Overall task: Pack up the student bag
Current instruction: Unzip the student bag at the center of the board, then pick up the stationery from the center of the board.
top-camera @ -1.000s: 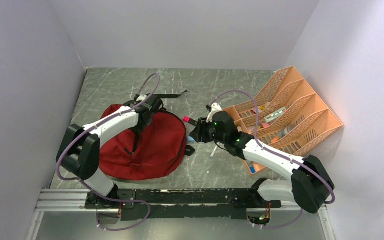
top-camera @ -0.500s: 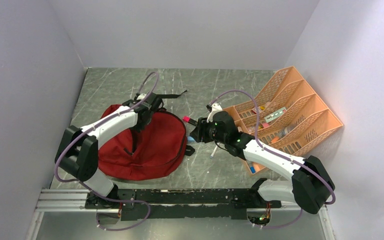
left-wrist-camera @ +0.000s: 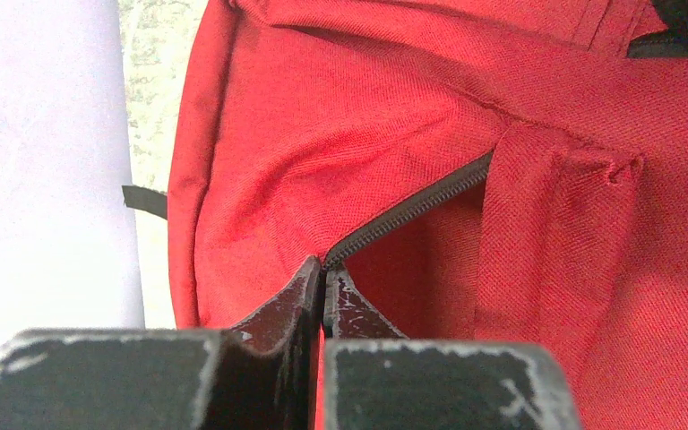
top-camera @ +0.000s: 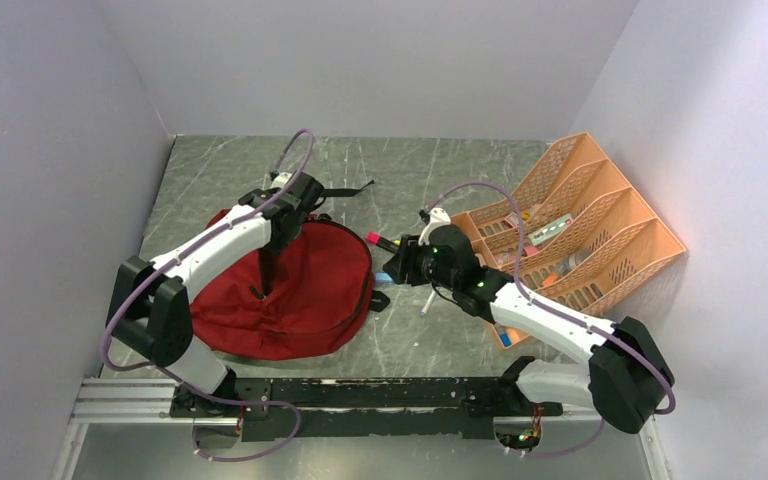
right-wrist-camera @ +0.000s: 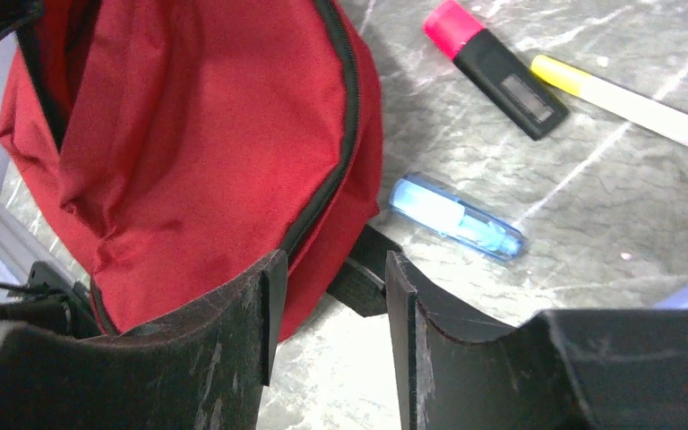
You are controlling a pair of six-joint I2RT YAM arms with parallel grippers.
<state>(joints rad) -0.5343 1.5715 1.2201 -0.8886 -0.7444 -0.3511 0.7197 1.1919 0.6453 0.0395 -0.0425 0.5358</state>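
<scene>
since the earlier frame the left arm point(top-camera: 215, 245) has swung toward the far side, and the left fingers point(left-wrist-camera: 323, 282) have closed fully, pinching the zipper edge of the student bag point(top-camera: 300, 290). the bag lies on the counter point(top-camera: 440, 170), left of centre. the organiser point(top-camera: 580, 230) stands at far right. the right fingers point(top-camera: 393, 267) are half open and empty, at the bag's right edge. a marker point(right-wrist-camera: 493, 58), a pen point(right-wrist-camera: 627, 98) and a blue tube point(right-wrist-camera: 455, 218) lie beside the bag.

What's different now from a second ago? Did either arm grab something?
The left end effector closed on the student bag at its zipper and lifted, tenting the fabric. The right end effector stayed open beside it; the pink highlighter stayed put.
</scene>
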